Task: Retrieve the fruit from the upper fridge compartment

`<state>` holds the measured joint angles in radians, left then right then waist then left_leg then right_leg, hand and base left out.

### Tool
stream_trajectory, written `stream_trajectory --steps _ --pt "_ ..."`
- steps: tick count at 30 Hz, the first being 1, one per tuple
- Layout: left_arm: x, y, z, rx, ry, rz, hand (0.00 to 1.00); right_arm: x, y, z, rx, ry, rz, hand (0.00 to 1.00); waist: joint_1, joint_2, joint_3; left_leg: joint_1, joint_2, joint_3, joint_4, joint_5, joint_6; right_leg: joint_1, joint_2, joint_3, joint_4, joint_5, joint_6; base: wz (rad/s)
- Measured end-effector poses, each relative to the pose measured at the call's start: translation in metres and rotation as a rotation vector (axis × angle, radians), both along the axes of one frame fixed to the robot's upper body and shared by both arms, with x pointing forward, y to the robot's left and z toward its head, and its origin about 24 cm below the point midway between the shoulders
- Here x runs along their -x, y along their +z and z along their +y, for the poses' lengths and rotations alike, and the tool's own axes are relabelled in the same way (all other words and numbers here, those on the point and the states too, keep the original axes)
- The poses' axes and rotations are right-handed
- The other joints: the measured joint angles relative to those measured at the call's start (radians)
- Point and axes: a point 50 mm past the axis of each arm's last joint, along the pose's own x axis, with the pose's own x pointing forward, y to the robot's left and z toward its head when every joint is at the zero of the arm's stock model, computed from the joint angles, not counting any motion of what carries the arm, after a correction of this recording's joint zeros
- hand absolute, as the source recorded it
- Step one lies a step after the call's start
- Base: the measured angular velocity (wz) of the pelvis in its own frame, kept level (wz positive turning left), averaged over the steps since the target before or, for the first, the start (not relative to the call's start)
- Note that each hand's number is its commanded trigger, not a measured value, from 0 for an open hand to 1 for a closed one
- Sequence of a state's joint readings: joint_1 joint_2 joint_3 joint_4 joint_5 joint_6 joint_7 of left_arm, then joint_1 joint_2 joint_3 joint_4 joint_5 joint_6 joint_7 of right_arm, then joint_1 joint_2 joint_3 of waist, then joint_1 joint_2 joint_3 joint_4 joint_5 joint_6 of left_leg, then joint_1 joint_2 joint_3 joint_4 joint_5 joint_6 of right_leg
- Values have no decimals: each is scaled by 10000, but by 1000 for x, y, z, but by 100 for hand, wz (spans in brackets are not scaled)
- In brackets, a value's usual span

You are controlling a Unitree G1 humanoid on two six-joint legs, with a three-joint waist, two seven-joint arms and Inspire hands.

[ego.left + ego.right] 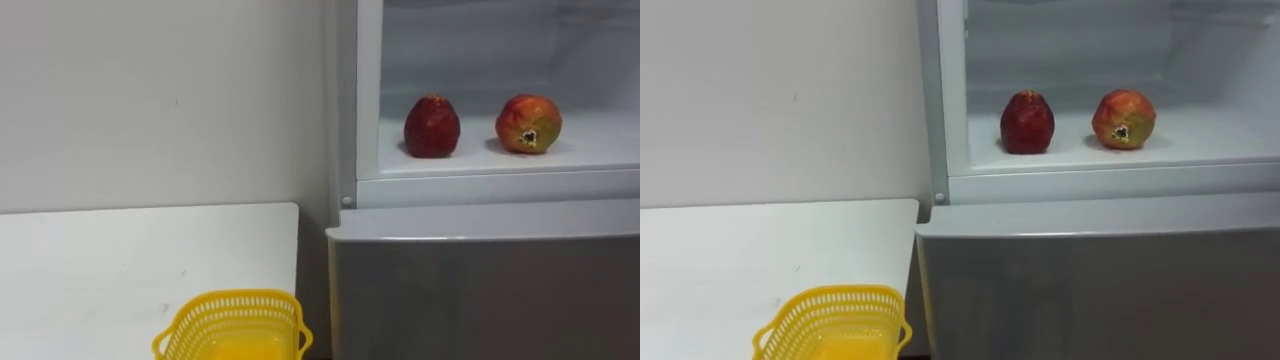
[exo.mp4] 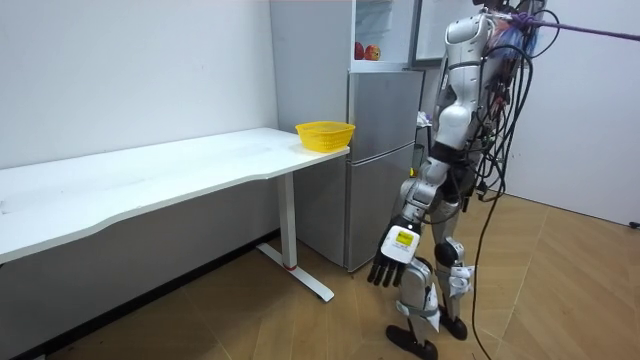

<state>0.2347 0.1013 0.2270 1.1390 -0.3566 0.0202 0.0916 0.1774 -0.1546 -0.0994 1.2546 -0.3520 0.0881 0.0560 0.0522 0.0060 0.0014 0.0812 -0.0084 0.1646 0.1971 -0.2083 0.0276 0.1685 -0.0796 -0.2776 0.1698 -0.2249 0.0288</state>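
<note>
The yellow basket [image 1: 232, 325] sat bottom-centre. Upper right, a dark red fruit [image 1: 432, 127] and a red-yellow fruit [image 1: 527, 123] rested in the open fridge [image 1: 480, 187]. The left hand [image 2: 392, 262] hung slack-fingered and empty. A clumsy reach could roll either fruit away.

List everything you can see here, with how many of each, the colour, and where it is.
dark red fruit: one, dark red, on the open upper fridge shelf, left of the other fruit
red and yellow fruit: one, red with yellow, same shelf, to the right, apart from the first
fridge: one, grey, right of the table; upper compartment open, lower door shut
basket: one, yellow, on the table end nearest the fridge
table: one, white, along the wall
left robot hand: one, dark, hanging low at the robot's side, fingers relaxed and holding nothing
</note>
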Motion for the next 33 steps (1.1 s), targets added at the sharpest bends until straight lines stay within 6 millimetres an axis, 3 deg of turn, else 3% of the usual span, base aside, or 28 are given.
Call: stream_trajectory --steps 5,17,27,33 --pt "-11 -1 -6 458 -909 -176 0 2 -1 3 -9 -102 70 0 -332 35 10 4 27 -39 59 -100 20 52 22 32 16 2 1 0" --pt "-6 -2 -7 836 -1761 -6 0 5 -1 3 68 -263 400 0 -455 60 9 -13 21 -4 72 -104 32 -104 22 250 156 2 3 -4" --pt "-22 0 -4 210 -4276 308 0 -21 2 -2 552 -335 -1099 0 -496 19 -25 11 36 228 -13 -90 29 -247 82 580 34 5 6 -7" --pt "-31 1 -6 34 -4821 90 0 -58 12 -2 1032 -923 -3471 0 -845 -6 -35 19 77 514 -93 -92 23 -329 110 773 28 59 7 -11"
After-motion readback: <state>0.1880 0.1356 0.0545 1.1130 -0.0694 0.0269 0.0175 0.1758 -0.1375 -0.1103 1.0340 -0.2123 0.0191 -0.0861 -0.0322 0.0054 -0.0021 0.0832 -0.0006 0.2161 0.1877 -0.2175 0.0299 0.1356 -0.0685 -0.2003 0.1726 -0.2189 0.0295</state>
